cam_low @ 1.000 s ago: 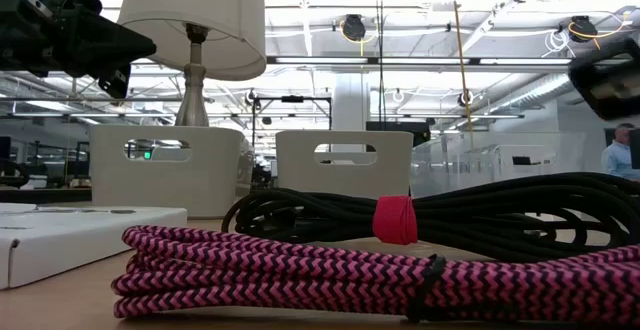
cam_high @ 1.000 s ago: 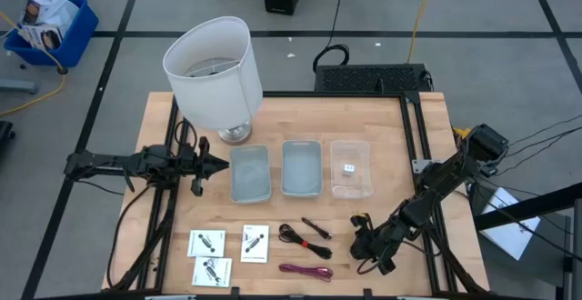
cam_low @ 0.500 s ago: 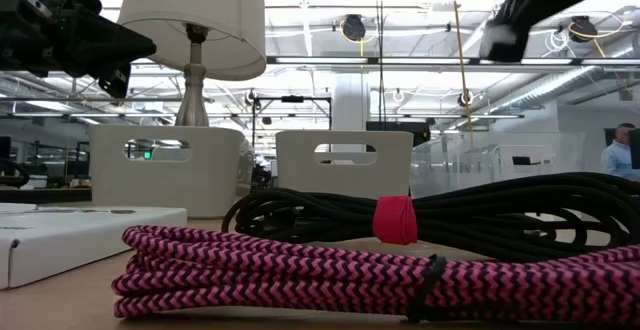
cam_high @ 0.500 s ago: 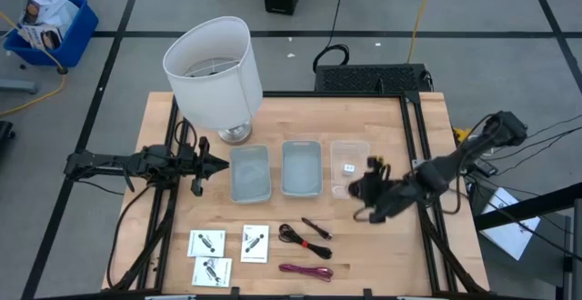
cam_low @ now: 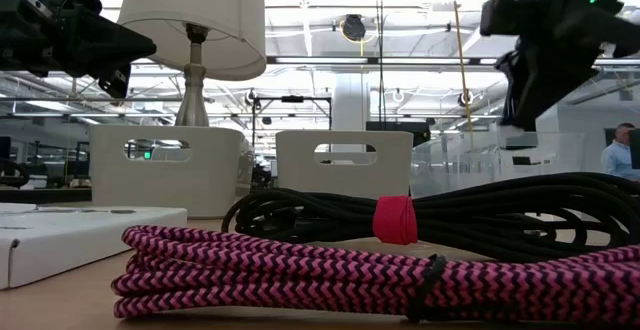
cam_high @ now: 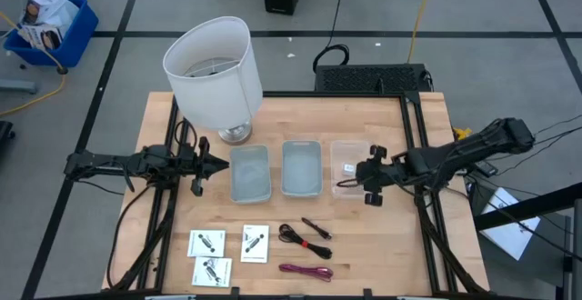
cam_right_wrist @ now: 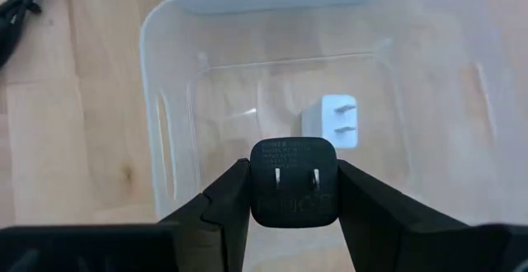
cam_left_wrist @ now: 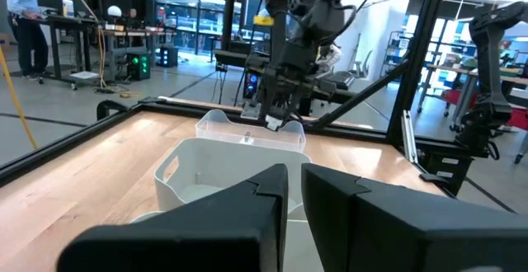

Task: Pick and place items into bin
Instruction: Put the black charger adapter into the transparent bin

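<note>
Hovering over the right rim of the clear bin (cam_high: 351,168), the right gripper (cam_high: 371,184), fingers pinching a small black plug cube (cam_right_wrist: 294,194) between them, prongs facing the wrist camera. Directly beneath the claw, the bin's clear floor, with a white plug (cam_right_wrist: 336,122) lying just beyond the cube; rounded walls well clear of the fingers on both sides, open room all round. Beyond that bin from the claw, two grey bins (cam_high: 301,167) side by side, a narrow strip of bare wood between them. Toward the table's front edge from the claw, a black cable (cam_high: 305,237) and a magenta cable (cam_high: 305,271) on bare wood, and farther off three white packets (cam_high: 255,243) near the front left corner. At the far side of the grey bins, the left gripper (cam_high: 216,164), hanging above the table beside the lamp (cam_high: 215,71), fingers drawn close with only a narrow slit between them, seemingly empty, though the wrist view is poor on that. Bare wood between the cables and the bins.
</note>
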